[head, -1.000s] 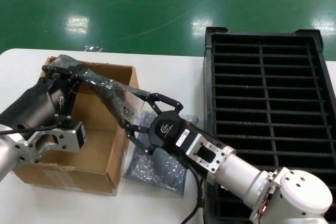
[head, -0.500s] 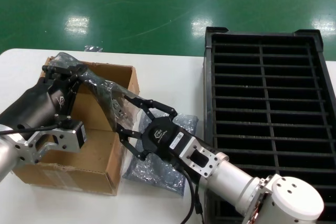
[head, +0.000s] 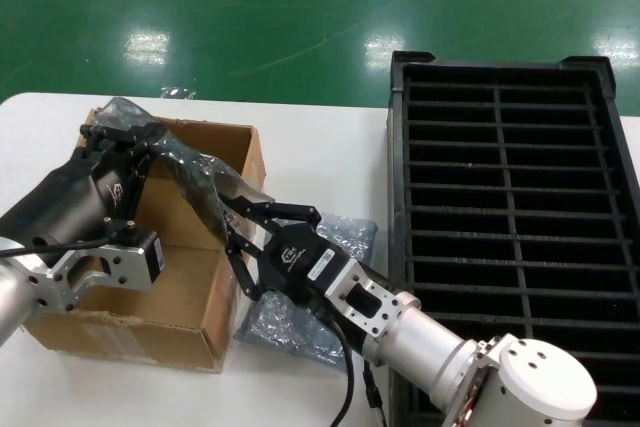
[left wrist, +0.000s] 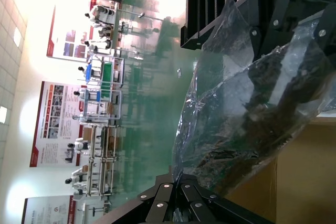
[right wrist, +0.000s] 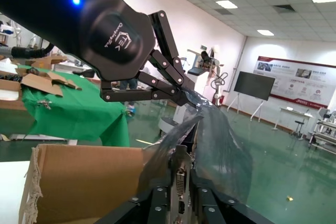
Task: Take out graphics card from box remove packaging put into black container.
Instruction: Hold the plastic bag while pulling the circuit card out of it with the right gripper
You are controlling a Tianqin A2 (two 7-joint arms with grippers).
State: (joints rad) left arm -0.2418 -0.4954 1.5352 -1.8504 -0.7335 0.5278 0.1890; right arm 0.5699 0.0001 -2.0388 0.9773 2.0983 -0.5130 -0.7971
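Note:
The graphics card [head: 212,187], still inside its smoky-grey packaging bag [head: 185,159], hangs slantwise over the brown cardboard box [head: 205,319]. My left gripper [head: 140,134] is shut on the bag's upper end above the box's far corner; the left wrist view shows its fingertips pinching the plastic [left wrist: 181,186]. My right gripper [head: 230,227] is at the bag's lower end, by the box's right wall. In the right wrist view its fingers flank the card's silver port bracket [right wrist: 181,182] closely and are closing on it. The black container [head: 398,147] stands to the right.
A second crinkly grey bag [head: 275,325] lies on the white table between the box and the black crate, under my right arm. The green floor lies beyond the table's far edge.
My right gripper has moved left toward the box and its fingers are closing on the card's lower end. The left gripper has held still with the bag.

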